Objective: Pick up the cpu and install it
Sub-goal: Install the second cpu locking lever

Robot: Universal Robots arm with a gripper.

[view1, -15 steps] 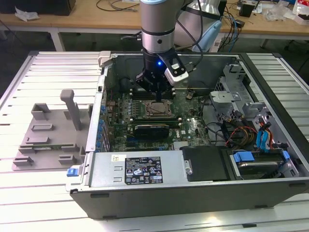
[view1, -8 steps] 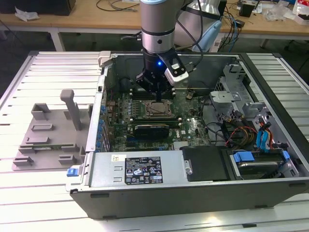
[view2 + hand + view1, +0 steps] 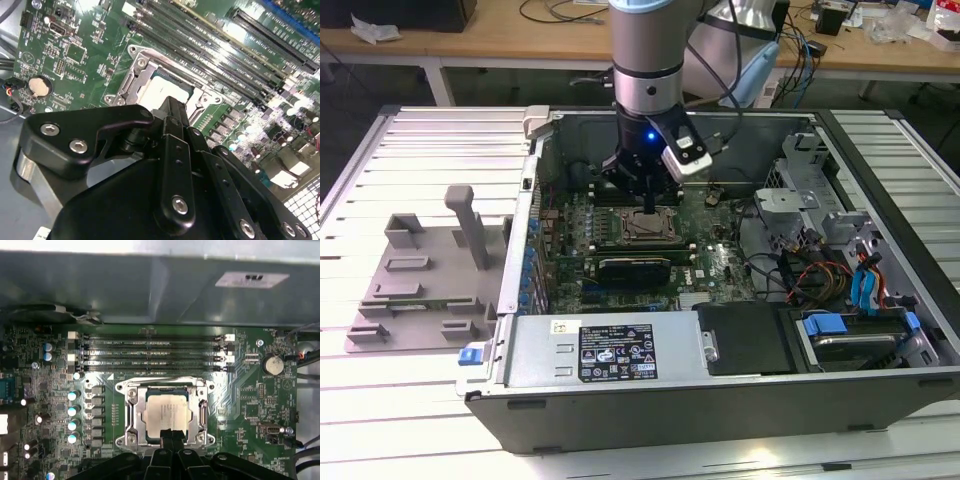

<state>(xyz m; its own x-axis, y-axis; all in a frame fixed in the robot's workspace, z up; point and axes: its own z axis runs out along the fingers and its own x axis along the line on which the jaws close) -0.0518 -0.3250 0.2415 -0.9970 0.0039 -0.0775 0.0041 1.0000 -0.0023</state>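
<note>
The cpu (image 3: 167,412) was seated flat inside the socket frame (image 3: 131,412) on the motherboard (image 3: 250,405), its silver-grey top facing up and its edges squared to the frame opening — an attitude consistent with a chip already lowered into place rather than one in transit. In the second wrist view the cpu (image 3: 162,92) was partly screened by the gripper linkage, with only its far portion exposed within the metal frame (image 3: 131,80).

The gripper (image 3: 170,436) was held directly above the near edge of the chip, its fingertips drawn together to a narrow point; no object was seen between them. Whether the tips were in contact with the chip's top or just above it could not be determined. The closed, centred posture is judged to suit pressing or checking the seating, not carrying.

In the exterior view the gripper (image 3: 645,195) was positioned vertically over the socket (image 3: 648,228) inside the open computer case (image 3: 620,350), which lay on its side on the desk (image 3: 420,420) so that the board faced upward and could be approached from above. The memory slots (image 3: 150,352) ran just beside the socket. A grey fixture plate (image 3: 425,285) rested on the desk at the exterior view's left — well apart from the arm.
</note>
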